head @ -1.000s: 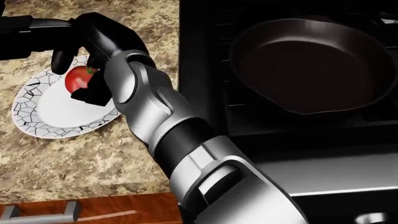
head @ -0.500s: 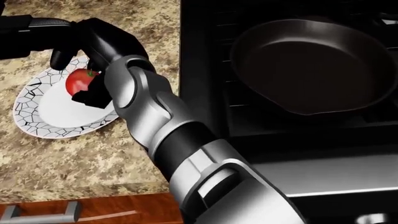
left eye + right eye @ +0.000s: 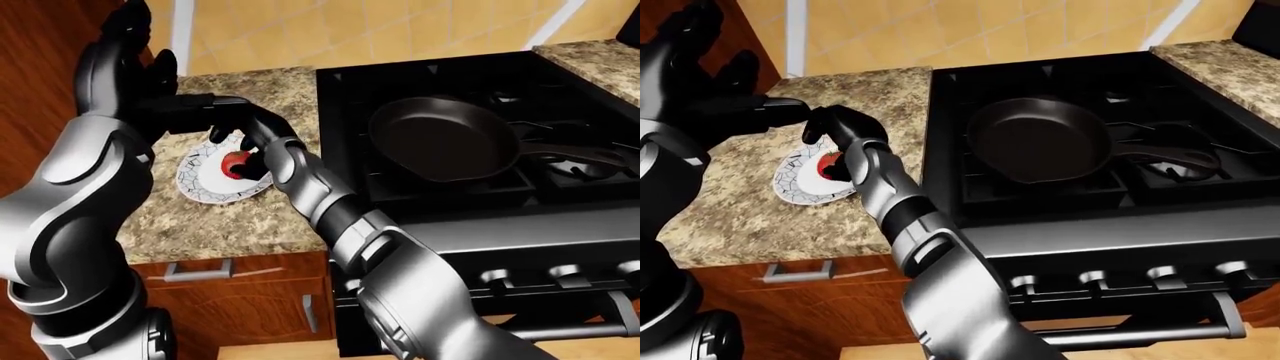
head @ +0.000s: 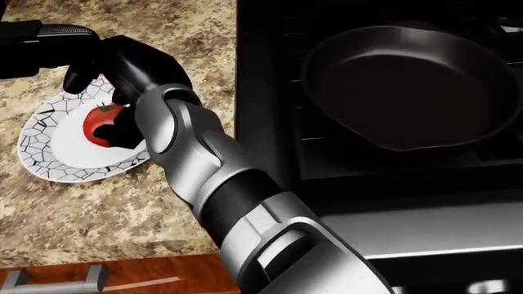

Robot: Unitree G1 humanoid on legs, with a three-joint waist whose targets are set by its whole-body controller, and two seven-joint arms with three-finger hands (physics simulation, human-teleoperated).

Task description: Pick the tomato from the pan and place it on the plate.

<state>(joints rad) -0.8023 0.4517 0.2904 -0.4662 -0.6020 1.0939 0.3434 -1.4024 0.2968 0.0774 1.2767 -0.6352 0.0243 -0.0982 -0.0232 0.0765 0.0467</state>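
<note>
Speckled granite covers the table (image 4: pixel 90 208) in the head view, and a white plate (image 4: pixel 49 156) with a black crackle rim lies on it toward the view's left, with bare counter between it and the black stove (image 4: pixel 270 86). A red tomato (image 4: pixel 98 122) sits on the plate's middle. The right hand (image 4: pixel 122 92) arches over it from the view's right: black fingers (image 4: pixel 78 76) curl past the tomato's top and a lower one presses at its right side, so they are cupped about it; whether they pinch it or merely touch cannot be told. An empty black pan (image 4: pixel 400 86) rests on the stove grate at upper right.

Seen from the left eye, the left hand (image 3: pixel 130 64) is raised beyond the table's left edge, its fingers spread and upright, gripping nothing. A dark bar-like shape runs from it toward the right hand above the plate. A wooden drawer (image 3: pixel 230 274) with a metal handle sits below the table.

Through the right eye, the pan's handle (image 3: pixel 1170 154) points to the view's right, and stove knobs (image 3: pixel 1160 276) line the panel beneath.
</note>
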